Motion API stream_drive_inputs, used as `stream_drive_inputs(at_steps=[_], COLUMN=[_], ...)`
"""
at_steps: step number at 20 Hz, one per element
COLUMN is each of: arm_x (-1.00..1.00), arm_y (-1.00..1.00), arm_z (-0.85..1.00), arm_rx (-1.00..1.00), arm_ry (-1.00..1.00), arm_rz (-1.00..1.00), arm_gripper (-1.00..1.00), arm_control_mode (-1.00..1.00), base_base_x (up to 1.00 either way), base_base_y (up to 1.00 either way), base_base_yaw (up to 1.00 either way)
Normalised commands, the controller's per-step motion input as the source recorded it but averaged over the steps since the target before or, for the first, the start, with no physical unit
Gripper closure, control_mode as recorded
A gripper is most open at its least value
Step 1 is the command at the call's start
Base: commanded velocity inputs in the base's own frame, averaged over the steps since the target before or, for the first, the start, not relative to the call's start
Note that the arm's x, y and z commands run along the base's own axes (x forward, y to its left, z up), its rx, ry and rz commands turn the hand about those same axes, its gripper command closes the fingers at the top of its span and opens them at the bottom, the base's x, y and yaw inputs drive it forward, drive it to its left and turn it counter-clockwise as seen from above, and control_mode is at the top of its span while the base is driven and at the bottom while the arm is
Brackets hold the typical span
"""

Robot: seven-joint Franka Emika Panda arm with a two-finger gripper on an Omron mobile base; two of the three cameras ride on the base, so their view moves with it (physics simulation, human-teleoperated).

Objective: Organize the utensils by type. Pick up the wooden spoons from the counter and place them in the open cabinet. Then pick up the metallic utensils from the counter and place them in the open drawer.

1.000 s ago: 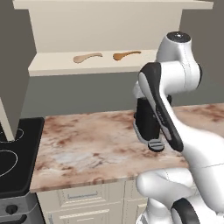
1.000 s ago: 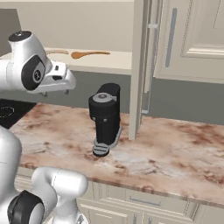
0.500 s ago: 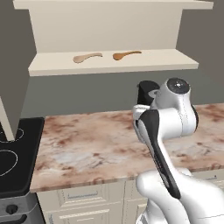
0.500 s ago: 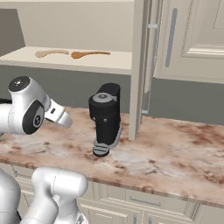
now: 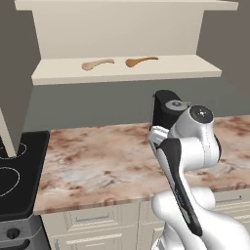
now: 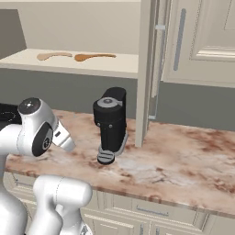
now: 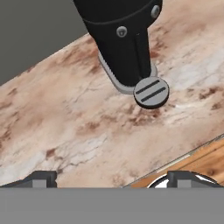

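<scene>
Down and away from the shelf goes the white robot arm (image 5: 188, 146); a second ago it was high up by the spoons, and now it is bent low over the reddish-brown and cream marbled stone surface (image 5: 97, 166). Both wooden spoons have stayed put. The paler tan wooden spoon (image 5: 96, 64) lies on the cream shelf of the open cabinet (image 5: 127, 73), and the darker orange-brown wooden spoon (image 5: 141, 61) lies just beside it, to its right, with a small gap between them. In the right base view the tan one (image 6: 53, 56) is on the left and the darker one (image 6: 94, 57) is next to it. The hand (image 7: 112, 177) is wide open and holds nothing; its two dark tips sit far apart, above the marbled top. A tall black coffee machine (image 6: 110, 123) stands upright on the surface, close to the open cream cabinet door (image 6: 148, 73). A black stove top (image 5: 17, 176) sits at the left end of the surface.
</scene>
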Motion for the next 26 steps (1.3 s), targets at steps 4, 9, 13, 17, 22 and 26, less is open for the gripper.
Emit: stream_drive_inputs(at_steps=[4,9,13,17,22,26], arm_x=[0.00,-0.07,0.00,0.00,0.00,0.00], arm_y=[0.00,-0.01,0.00,0.00,0.00,0.00], arm_z=[0.00,-0.02,0.00,0.00,0.00,0.00], arm_rx=[0.00,0.00,0.00,0.00,0.00,0.00], arm_ry=[0.00,0.00,0.00,0.00,0.00,0.00], arm_rz=[0.00,0.00,0.00,0.00,0.00,0.00], arm_gripper=[-1.00,-1.00,-1.00,-1.00,-1.00,-1.00], arm_control_mode=[-1.00,1.00,1.00,1.00,1.00,1.00], base_base_x=[0.00,-0.24,-0.78,-0.73,-0.38,-0.14], base_base_y=[0.00,0.00,0.00,0.00,0.00,-0.04], base_base_yaw=[0.00,0.00,0.07,0.75,1.00,1.00])
